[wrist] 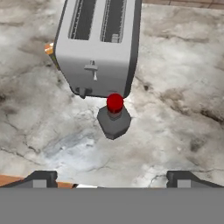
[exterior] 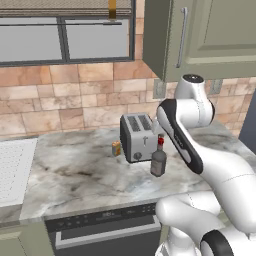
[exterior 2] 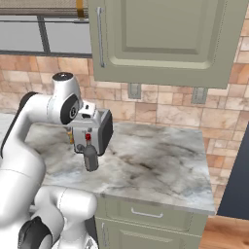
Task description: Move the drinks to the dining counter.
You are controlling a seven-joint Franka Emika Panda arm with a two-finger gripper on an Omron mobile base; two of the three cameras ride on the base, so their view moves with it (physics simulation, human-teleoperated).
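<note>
Fingertips [wrist: 40, 178] spread wide, empty, hang above the red-capped bottle [wrist: 113, 119], standing at six o'clock of the toaster [wrist: 97, 46]. Half hidden at its nine o'clock peeks the orange carton [wrist: 49, 49].

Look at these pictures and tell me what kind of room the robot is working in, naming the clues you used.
Most likely a home kitchen: a silver toaster stands on a marble worktop, with sage green wall cabinets above and a tiled backsplash behind.

Glass bottle [exterior: 158, 162], veined marble worktop [exterior: 75, 175]
</note>
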